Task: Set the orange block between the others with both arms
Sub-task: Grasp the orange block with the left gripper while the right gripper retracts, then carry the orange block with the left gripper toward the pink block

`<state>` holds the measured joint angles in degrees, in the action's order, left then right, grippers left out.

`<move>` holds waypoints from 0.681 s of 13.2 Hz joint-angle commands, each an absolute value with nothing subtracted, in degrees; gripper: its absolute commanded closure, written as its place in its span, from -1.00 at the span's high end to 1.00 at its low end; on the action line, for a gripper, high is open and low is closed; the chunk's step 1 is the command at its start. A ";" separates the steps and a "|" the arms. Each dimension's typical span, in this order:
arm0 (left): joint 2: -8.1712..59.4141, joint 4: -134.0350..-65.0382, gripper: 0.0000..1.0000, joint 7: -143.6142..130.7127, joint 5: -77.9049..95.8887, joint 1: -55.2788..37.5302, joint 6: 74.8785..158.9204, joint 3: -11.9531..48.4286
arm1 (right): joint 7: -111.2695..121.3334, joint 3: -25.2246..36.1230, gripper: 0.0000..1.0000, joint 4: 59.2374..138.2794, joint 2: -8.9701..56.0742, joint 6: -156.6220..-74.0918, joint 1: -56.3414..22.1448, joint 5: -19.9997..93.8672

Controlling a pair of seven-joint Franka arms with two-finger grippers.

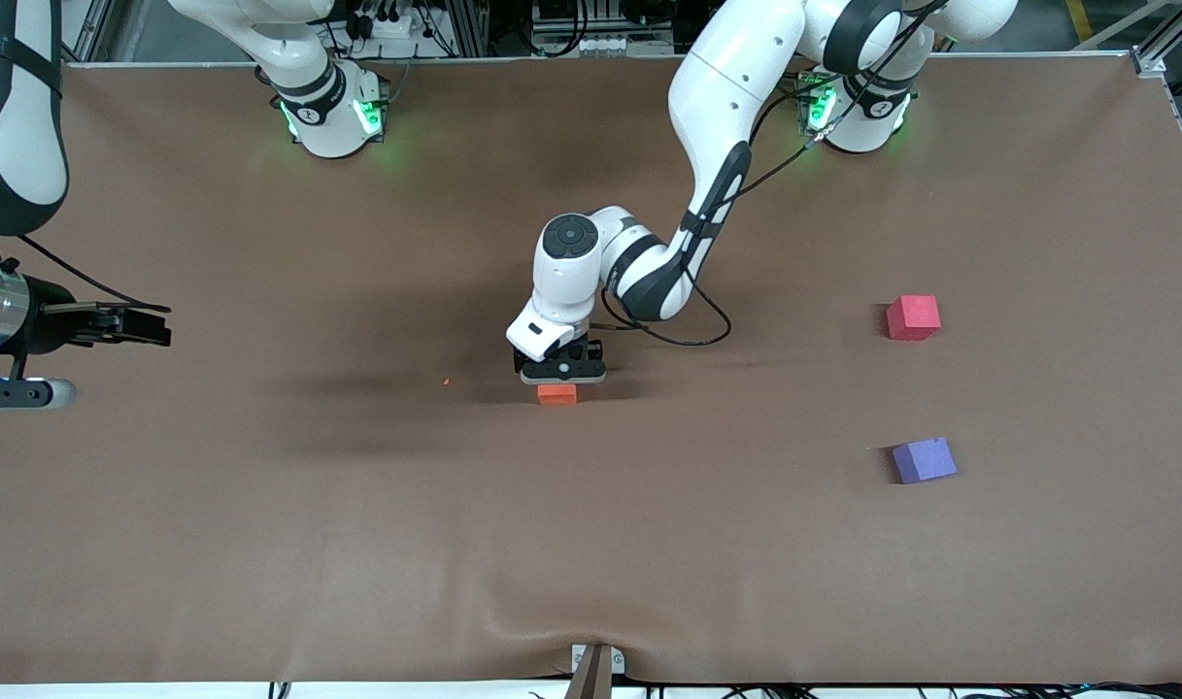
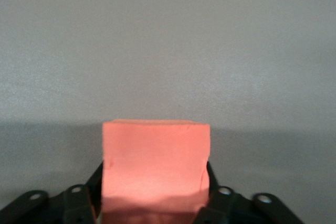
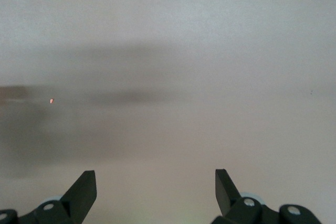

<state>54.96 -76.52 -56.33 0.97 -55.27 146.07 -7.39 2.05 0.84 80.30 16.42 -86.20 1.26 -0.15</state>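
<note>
The orange block (image 1: 557,393) rests on the brown table near its middle. My left gripper (image 1: 561,373) reaches straight down onto it. In the left wrist view the orange block (image 2: 156,163) fills the gap of the left gripper (image 2: 156,187), and a black finger stands at each side, but the gripper is still closing on it. The others, a pinkish-red cube (image 1: 913,317) and a purple cube (image 1: 925,460), lie apart toward the left arm's end, the purple one nearer the front camera. My right gripper (image 1: 153,325) waits open over the right arm's end, nothing between its fingers (image 3: 84,190).
A tiny orange crumb (image 1: 446,382) lies on the brown table cover (image 1: 591,544) beside the orange block, toward the right arm's end; it also shows as a speck (image 3: 51,100) in the right wrist view. The cover wrinkles near the front edge (image 1: 595,636).
</note>
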 commanded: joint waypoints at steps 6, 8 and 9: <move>49.32 -76.46 -1.00 -59.68 0.97 -48.45 129.66 -11.16 | 2.72 1.05 1.00 81.83 14.41 -85.52 1.41 -0.97; 47.30 -79.08 -1.00 -58.63 0.70 -44.32 126.40 -11.25 | 2.72 0.97 1.00 81.83 14.41 -85.52 1.41 -0.97; 45.63 -81.80 -1.00 -58.28 -0.43 -42.38 126.39 -11.34 | 2.72 0.97 1.00 81.83 14.50 -85.52 1.41 -0.97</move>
<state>49.41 -76.40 -58.45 0.87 -45.02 127.46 -11.76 2.06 1.30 80.41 16.03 -85.76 1.25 -0.15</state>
